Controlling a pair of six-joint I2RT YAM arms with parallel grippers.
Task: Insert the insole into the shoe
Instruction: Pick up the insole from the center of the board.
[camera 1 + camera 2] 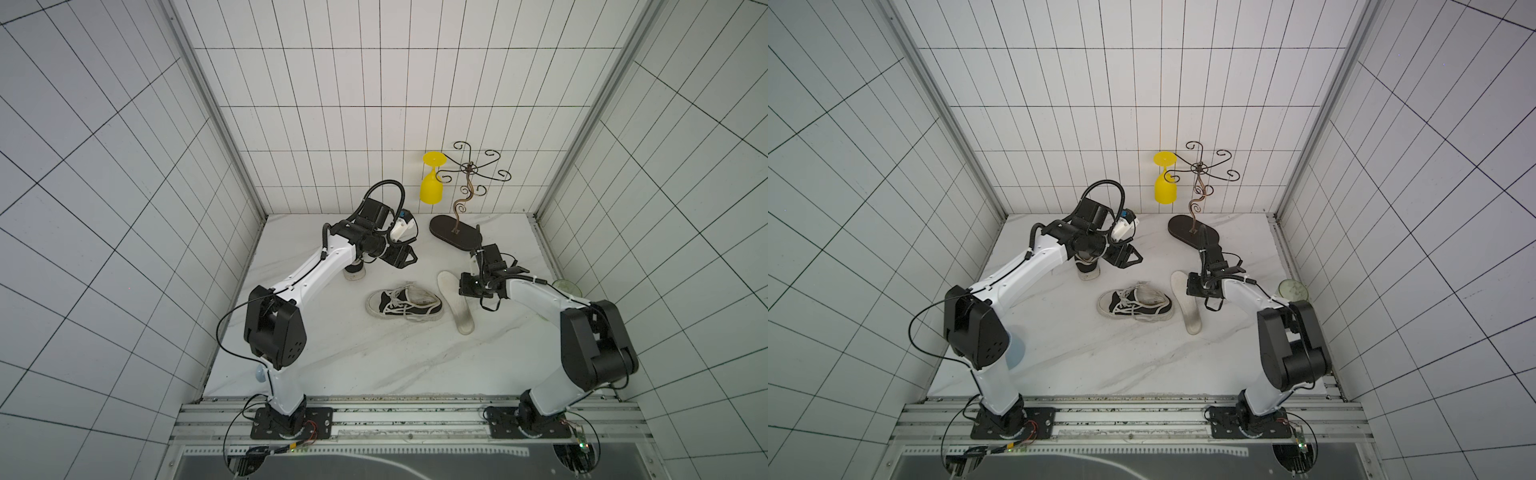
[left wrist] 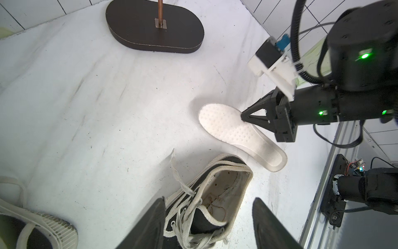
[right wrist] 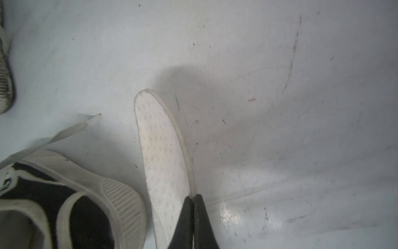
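The shoe (image 1: 403,305) (image 1: 1136,305), a black and white lace-up sneaker, stands upright mid-table with its toe to the left. Just right of its heel lies the white perforated insole (image 1: 455,305) (image 1: 1187,303) (image 3: 161,151). My right gripper (image 1: 461,286) (image 3: 193,197) is shut on the insole's long edge, as the left wrist view also shows at that gripper (image 2: 243,117). My left gripper (image 1: 409,257) (image 2: 209,199) hangs open above and behind the shoe (image 2: 217,189), holding nothing.
A second sneaker (image 1: 354,272) (image 2: 32,228) stands under the left arm. At the back right a wire stand on a dark oval base (image 1: 455,232) carries an upside-down yellow goblet (image 1: 431,183). A round pale dish (image 1: 565,286) sits by the right wall.
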